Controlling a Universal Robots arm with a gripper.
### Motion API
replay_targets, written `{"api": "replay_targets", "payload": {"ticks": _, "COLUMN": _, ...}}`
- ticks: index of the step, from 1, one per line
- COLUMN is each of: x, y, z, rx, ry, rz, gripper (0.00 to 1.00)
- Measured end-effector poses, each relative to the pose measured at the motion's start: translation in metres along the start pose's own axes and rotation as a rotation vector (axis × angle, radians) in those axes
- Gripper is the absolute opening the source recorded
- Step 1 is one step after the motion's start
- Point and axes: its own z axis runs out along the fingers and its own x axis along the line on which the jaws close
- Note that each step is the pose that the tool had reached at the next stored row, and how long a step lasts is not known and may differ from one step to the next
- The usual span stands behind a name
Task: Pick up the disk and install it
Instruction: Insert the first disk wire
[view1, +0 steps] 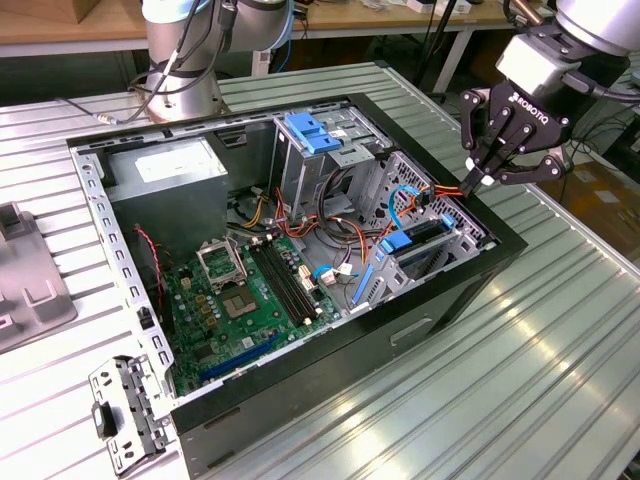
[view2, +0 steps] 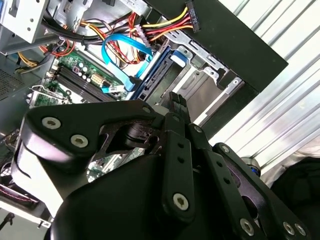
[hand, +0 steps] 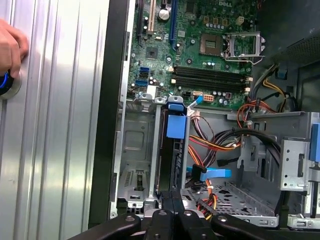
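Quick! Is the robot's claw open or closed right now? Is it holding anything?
The black robot gripper: fingers closed together, nothing seen held, tips at the edge of the open black computer case.

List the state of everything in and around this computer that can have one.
Computer case: open, side panel off.
Disk: standing on edge inside the drive cage.
Tool: shut, tips above the drive cage.
Neighbouring bay: empty.
Power plug: unplugged, lying on the case wall.
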Motion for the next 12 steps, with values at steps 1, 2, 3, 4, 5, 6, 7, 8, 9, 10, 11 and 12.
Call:
{"api": "replay_targets", "payload": {"ticks": 1, "x": 0.0, "y": 0.0, "z": 0.0, "rx": -0.0002, "ry": 0.0001, "rz": -0.003, "gripper": 0.11}}
{"api": "replay_targets", "payload": {"ticks": 2, "x": 0.0, "y": 0.0, "z": 0.0, "rx": -0.0005, "ry": 0.0002, "rz": -0.007, "gripper": 0.11}}
{"api": "replay_targets", "payload": {"ticks": 3, "x": 0.0, "y": 0.0, "z": 0.0, "rx": -0.0009, "ry": 0.0003, "rz": -0.012, "gripper": 0.11}}
{"api": "replay_targets", "payload": {"ticks": 4, "x": 0.0, "y": 0.0, "z": 0.0, "rx": -0.0013, "ry": 0.0005, "rz": -0.017, "gripper": 0.11}}
{"api": "replay_targets", "payload": {"ticks": 5, "x": 0.0, "y": 0.0, "z": 0.0, "rx": -0.0015, "ry": 0.0005, "rz": -0.02, "gripper": 0.11}}
{"api": "replay_targets", "payload": {"ticks": 6, "x": 0.0, "y": 0.0, "z": 0.0, "rx": -0.0017, "ry": 0.0007, "rz": -0.023, "gripper": 0.11}}
{"api": "replay_targets", "payload": {"ticks": 7, "x": 0.0, "y": 0.0, "z": 0.0, "rx": -0.0019, "ry": 0.0007, "rz": -0.026, "gripper": 0.11}}
{"api": "replay_targets", "payload": {"ticks": 8, "x": 0.0, "y": 0.0, "z": 0.0, "rx": -0.0022, "ry": 0.0008, "rz": -0.029, "gripper": 0.11}}
{"api": "replay_targets", "payload": {"ticks": 9, "x": 0.0, "y": 0.0, "z": 0.0, "rx": -0.0024, "ry": 0.001, "rz": -0.032, "gripper": 0.11}}
{"api": "replay_targets", "payload": {"ticks": 10, "x": 0.0, "y": 0.0, "z": 0.0, "rx": -0.0027, "ry": 0.0011, "rz": -0.036, "gripper": 0.11}}
{"api": "replay_targets", "payload": {"ticks": 11, "x": 0.0, "y": 0.0, "z": 0.0, "rx": -0.0031, "ry": 0.0013, "rz": -0.041, "gripper": 0.11}}
{"api": "replay_targets", "payload": {"ticks": 12, "x": 0.0, "y": 0.0, "z": 0.0, "rx": -0.0033, "ry": 0.0013, "rz": -0.044, "gripper": 0.11}}
